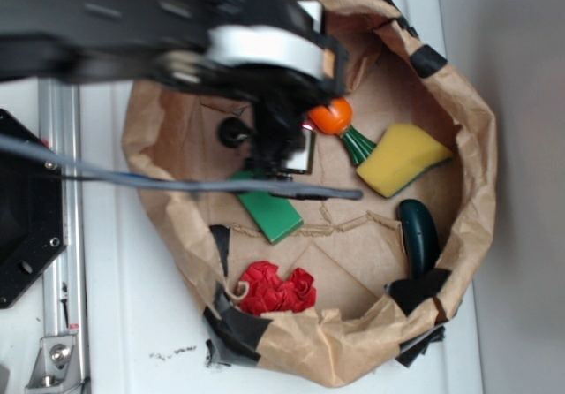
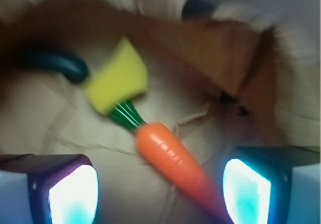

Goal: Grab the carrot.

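**Gripper poised over the toy carrot inside a paper-bag enclosure**

Exterior view: the black arm reaches in from the left, and its gripper (image 1: 287,151) hangs over the middle of a crumpled brown paper bag (image 1: 468,138) whose rolled rim is patched with black tape. The carrot (image 1: 334,117) lies on the bag floor beside the gripper; only its orange thick end and dark green ribbed stem show, the tapered part being hidden under the arm. The stem points toward a yellow sponge wedge (image 1: 402,157), which it touches or nearly touches. A dark green oblong vegetable (image 1: 419,233) lies near the right wall, apart from the sponge. A green block (image 1: 272,210) sits just below the gripper, and a red crinkled object (image 1: 278,290) rests near the lower rim. A dark cable (image 1: 177,182) crosses the foreground.

Wrist view (motion-blurred): the carrot (image 2: 168,153) lies diagonally between the two fingers (image 2: 72,194), its tapered tip running toward the right-hand one and its stem toward the yellow sponge. The jaws stand wide apart, with clear floor visible on both sides of the carrot. Nothing is held. The green vegetable (image 2: 55,63) appears at upper left.
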`<state>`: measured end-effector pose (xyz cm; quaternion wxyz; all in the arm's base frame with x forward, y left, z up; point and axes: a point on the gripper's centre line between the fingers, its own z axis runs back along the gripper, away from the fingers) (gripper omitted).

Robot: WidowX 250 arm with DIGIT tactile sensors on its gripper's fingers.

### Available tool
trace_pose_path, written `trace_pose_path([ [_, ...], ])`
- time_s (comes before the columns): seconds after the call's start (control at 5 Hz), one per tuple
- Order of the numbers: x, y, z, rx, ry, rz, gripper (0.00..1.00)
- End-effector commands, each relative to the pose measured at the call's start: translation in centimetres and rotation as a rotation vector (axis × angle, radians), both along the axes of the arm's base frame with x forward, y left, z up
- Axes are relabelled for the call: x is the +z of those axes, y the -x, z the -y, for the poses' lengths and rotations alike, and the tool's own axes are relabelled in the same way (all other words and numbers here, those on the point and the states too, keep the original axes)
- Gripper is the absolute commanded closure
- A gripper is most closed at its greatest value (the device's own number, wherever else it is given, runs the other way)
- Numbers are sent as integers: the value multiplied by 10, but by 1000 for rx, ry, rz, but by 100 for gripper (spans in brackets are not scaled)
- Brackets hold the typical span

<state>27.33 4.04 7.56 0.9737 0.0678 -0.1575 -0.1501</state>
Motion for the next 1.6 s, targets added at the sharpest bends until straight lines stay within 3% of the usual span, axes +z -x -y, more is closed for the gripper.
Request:
trace_pose_path([
  [0.0, -18, -31, 14, -290, -106, 29, 0],
  [0.2, -20, -31, -3, -344, -54, -13, 0],
  [0.4, -16, -32, -22, -330, -52, -45, 0],
  [0.6, -24, -39, -36, -315, -77, -103, 0],
  [1.0, -51, -45, -32, -308, -111, -214, 0],
  [1.2, -39, -38, -23, -290, -100, -184, 100],
  [1.4, 6, -19, 10, -365, -49, -103, 100],
])
